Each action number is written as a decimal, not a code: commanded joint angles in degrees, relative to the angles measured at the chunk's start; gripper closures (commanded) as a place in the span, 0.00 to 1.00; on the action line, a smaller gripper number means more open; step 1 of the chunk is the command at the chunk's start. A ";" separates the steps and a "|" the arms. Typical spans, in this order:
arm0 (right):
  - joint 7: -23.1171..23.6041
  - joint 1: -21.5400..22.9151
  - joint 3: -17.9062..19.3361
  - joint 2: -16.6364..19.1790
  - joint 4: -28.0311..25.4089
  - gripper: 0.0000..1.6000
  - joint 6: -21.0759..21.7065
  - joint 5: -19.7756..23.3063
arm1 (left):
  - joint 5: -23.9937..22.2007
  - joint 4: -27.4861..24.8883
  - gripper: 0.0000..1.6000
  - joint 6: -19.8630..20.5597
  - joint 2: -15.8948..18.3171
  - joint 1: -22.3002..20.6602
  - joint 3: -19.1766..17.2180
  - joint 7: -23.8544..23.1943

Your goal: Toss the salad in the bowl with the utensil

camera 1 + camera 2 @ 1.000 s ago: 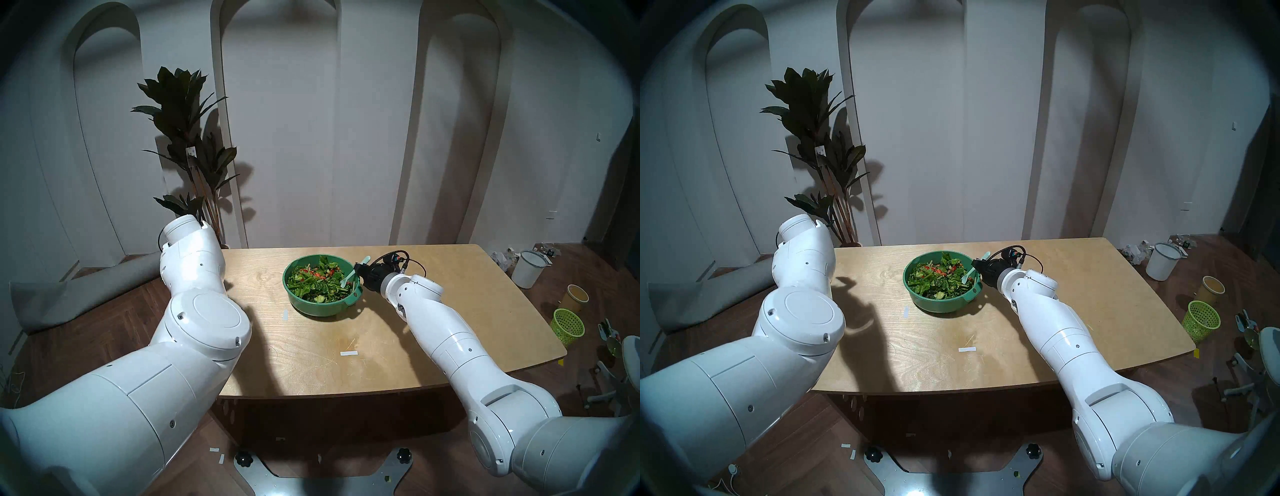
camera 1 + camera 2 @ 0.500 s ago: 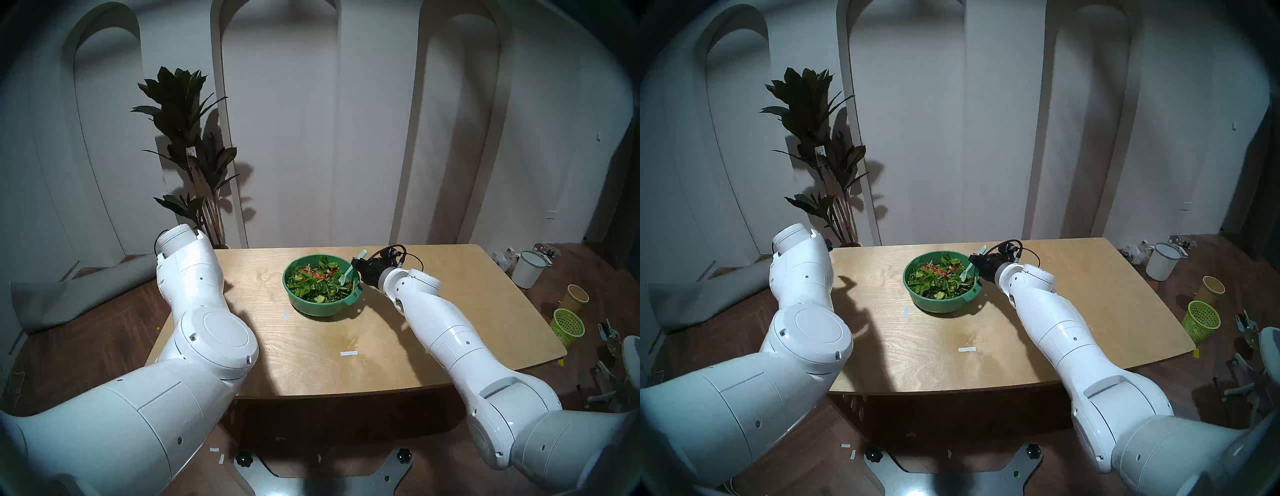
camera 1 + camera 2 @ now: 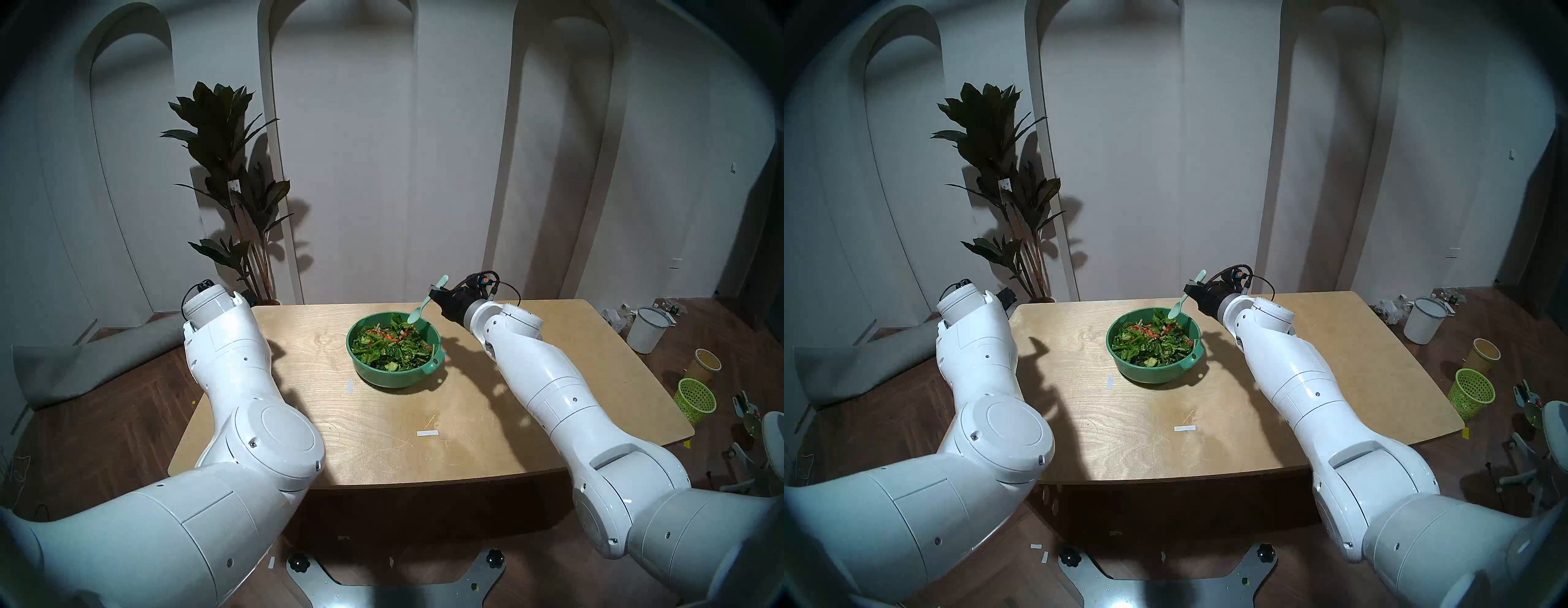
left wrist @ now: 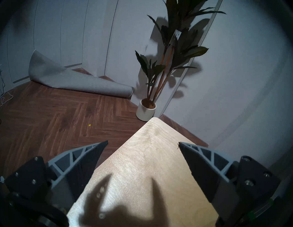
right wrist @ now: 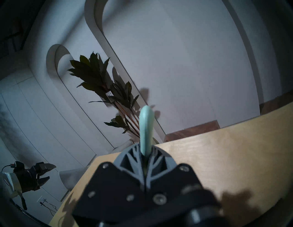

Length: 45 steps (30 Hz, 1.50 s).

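Head views: the pale mint-green plastic spoon (image 3: 425,304) is clamped by its handle in the right end effector (image 3: 434,294), its oval head held above the chopped green salad (image 3: 388,344) in the round deep green plastic bowl (image 3: 382,379). The left end effector (image 4: 141,145) is spread wide and empty over the light wooden desk (image 4: 142,171) corner

Just below the black right pincer (image 3: 433,293) with its grey ribbed fingers, the spoon (image 3: 424,303) is pale mint and the bowl (image 3: 392,375) deep green with a lighter rim; the salad (image 3: 388,346) is dark leafy green flecked with red. The worktop (image 3: 424,424) beneath is light grained wood, the floor (image 4: 47,114) past the left pincer (image 4: 142,145) brown herringbone
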 commanded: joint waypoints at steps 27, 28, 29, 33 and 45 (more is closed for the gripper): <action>10.41 2.42 -2.61 7.37 -4.63 1.00 -5.38 -7.26 | 23.87 -18.79 0.00 -15.84 1.27 24.09 22.27 -7.99; 10.62 2.40 -2.70 7.40 -4.65 1.00 -5.47 -7.36 | 24.24 -19.57 0.00 -16.37 1.69 24.51 22.68 -7.79; 10.99 2.37 -2.82 7.50 -4.71 1.00 -5.69 -7.47 | 24.70 -20.40 0.00 -17.28 2.01 25.21 23.11 -7.59; 12.88 2.16 -3.43 7.77 -5.13 1.00 -6.99 -7.98 | 25.68 -23.42 0.00 -20.97 3.37 28.60 25.14 -7.58; 18.03 1.07 -4.25 8.43 -4.78 1.00 -11.54 -8.92 | 8.91 -18.21 0.00 -30.08 8.86 27.45 17.28 -20.48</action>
